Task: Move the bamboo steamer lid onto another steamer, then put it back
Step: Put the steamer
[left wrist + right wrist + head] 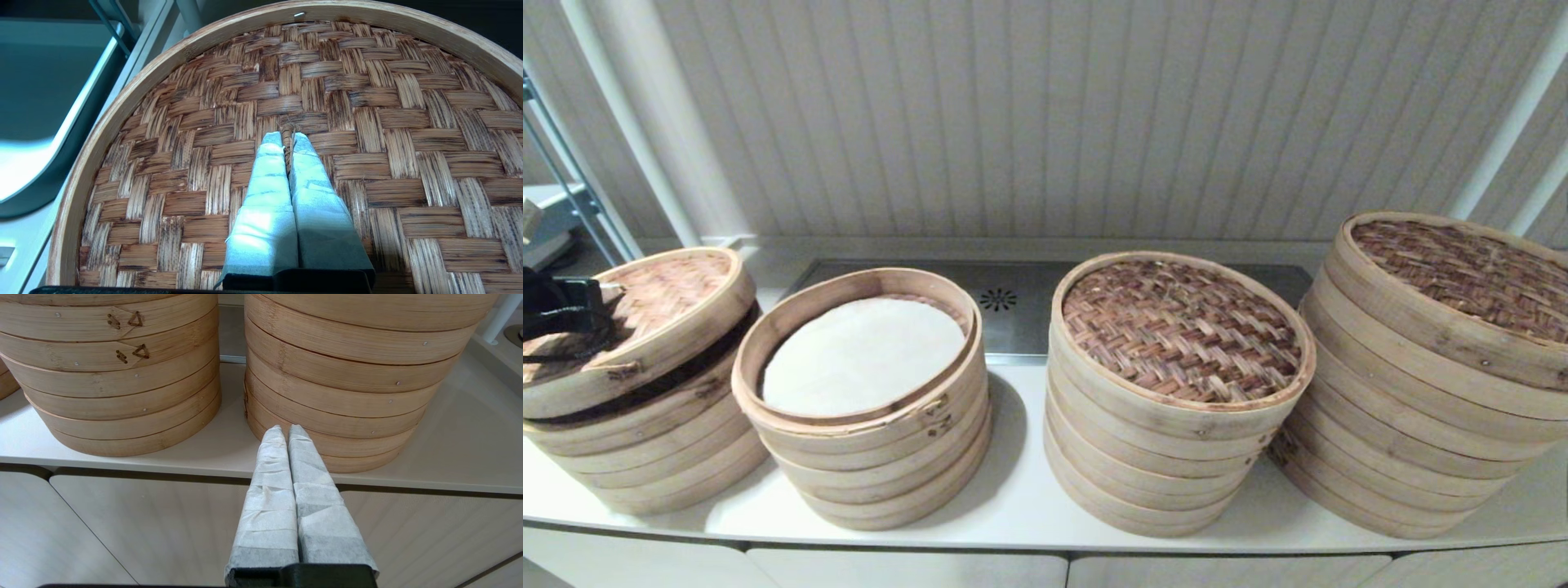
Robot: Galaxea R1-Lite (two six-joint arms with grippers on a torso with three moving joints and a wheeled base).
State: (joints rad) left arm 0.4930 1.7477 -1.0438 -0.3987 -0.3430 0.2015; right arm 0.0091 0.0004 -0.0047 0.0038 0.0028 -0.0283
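Note:
The woven bamboo lid point(654, 322) hangs tilted just above the leftmost steamer stack point(645, 445), with a dark gap under its near edge. My left gripper point(287, 139) is shut on the small twisted handle loop point(287, 130) at the middle of the lid point(367, 122); in the head view only its black body point(560, 314) shows at the left edge. Beside that stack stands the open steamer stack point(866, 433), lined with white paper point(862, 355). My right gripper point(286, 430) is shut and empty, low in front of the counter edge, out of the head view.
Two lidded stacks stand to the right: a middle one point(1176, 425) and a taller one point(1421, 392). A metal drain tray point(1029, 314) lies behind them. The white counter point(1013, 498) ends close in front of the stacks. A metal frame point(572, 180) rises at the far left.

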